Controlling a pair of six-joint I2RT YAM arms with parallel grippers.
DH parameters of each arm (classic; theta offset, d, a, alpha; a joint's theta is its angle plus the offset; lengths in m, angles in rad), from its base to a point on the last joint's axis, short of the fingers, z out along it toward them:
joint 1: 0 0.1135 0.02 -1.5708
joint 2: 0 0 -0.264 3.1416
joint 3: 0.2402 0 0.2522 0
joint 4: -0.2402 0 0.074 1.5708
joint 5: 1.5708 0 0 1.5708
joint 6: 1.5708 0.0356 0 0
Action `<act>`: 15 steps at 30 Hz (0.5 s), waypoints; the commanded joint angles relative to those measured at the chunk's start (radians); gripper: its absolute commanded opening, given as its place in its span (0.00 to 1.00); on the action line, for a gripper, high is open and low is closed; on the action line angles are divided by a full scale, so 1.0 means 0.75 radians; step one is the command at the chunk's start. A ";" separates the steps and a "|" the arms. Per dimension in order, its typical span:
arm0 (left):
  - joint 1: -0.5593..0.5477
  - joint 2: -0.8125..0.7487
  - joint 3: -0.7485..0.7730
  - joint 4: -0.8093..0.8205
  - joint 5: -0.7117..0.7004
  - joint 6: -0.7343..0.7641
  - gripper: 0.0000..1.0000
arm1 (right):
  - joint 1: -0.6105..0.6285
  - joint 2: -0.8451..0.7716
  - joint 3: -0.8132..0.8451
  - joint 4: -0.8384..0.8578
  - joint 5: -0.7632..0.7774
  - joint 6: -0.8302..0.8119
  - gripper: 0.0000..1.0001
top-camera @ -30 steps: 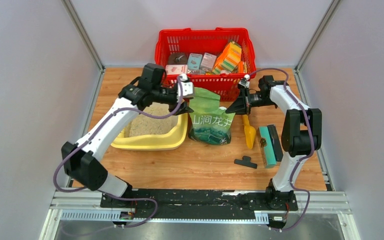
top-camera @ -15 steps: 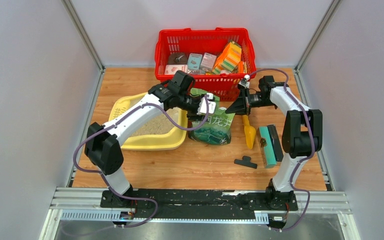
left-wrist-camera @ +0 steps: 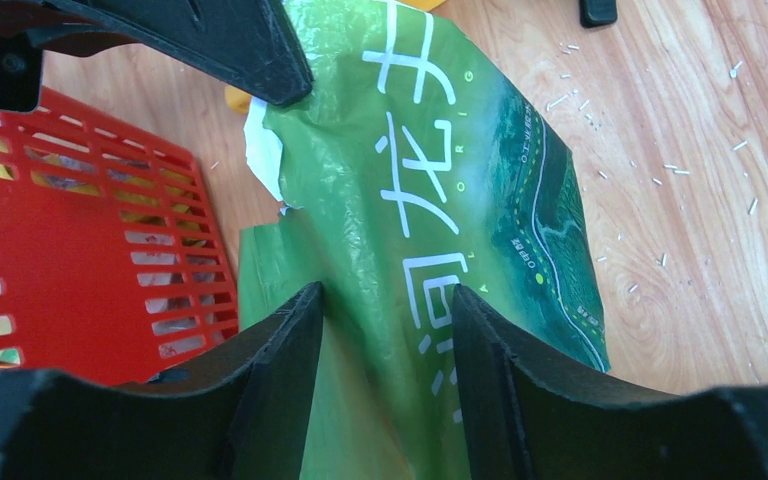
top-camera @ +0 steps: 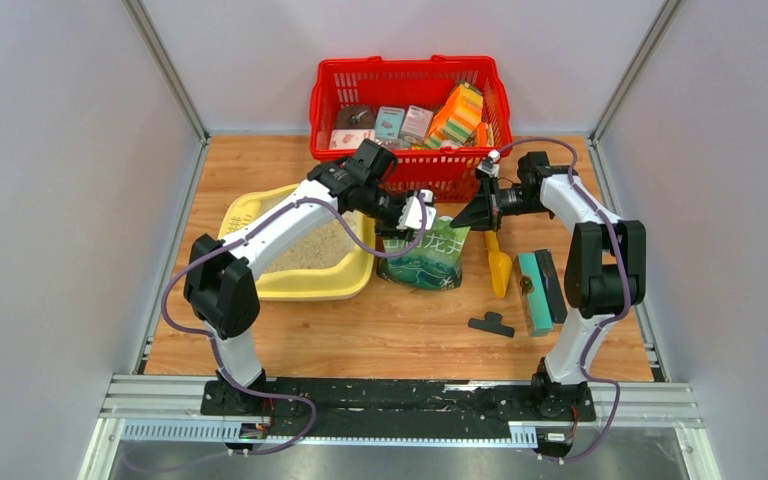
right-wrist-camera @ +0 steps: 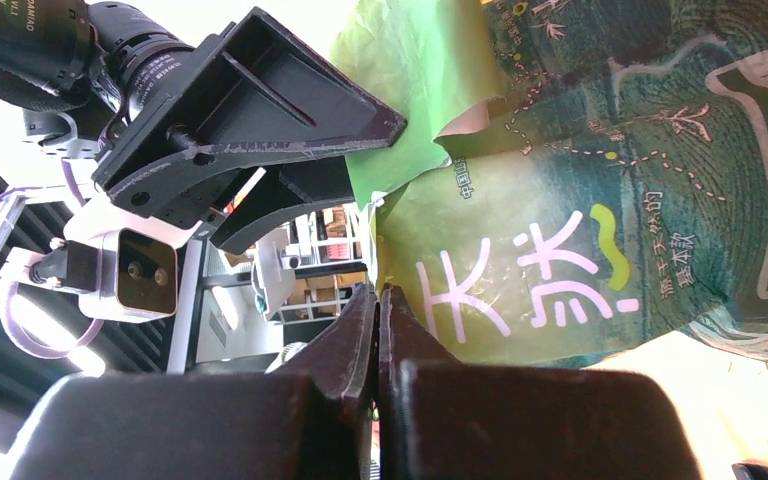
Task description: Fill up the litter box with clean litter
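The pale-yellow litter box point(top-camera: 305, 286) lies left of centre and holds beige clean litter point(top-camera: 310, 250). A green bag point(top-camera: 426, 256) with white characters stands just right of it. My left gripper point(top-camera: 418, 215) is at the bag's top, open, and the green film point(left-wrist-camera: 430, 200) passes between its fingers point(left-wrist-camera: 280, 370). My right gripper point(top-camera: 468, 217) is shut on the bag's upper right edge. In the right wrist view its jaws point(right-wrist-camera: 378, 292) are pressed together at the edge of the bag point(right-wrist-camera: 560, 230), with the left gripper's black fingers point(right-wrist-camera: 260, 110) just beyond.
A red mesh basket point(top-camera: 410, 66) with boxes stands at the back, close behind both grippers. A yellow-orange scoop point(top-camera: 498, 266), a green and black block point(top-camera: 540, 290) and a small black clip point(top-camera: 490, 323) lie on the right. Loose grains are scattered on the wood point(left-wrist-camera: 680, 170).
My left arm has swung right, from above the litter box to the top of the green bag. The right gripper has stayed on the bag's edge.
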 commanded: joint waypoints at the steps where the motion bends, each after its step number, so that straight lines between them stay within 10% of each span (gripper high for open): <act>1: 0.002 0.022 0.053 -0.142 -0.001 0.105 0.55 | 0.007 -0.018 -0.032 -0.059 -0.276 0.207 0.00; 10: 0.002 0.026 0.030 -0.187 -0.069 0.052 0.31 | -0.032 -0.008 -0.022 -0.043 -0.274 0.226 0.01; 15: 0.002 0.024 0.010 -0.134 -0.048 -0.078 0.18 | -0.142 -0.024 0.113 -0.053 -0.136 0.075 0.26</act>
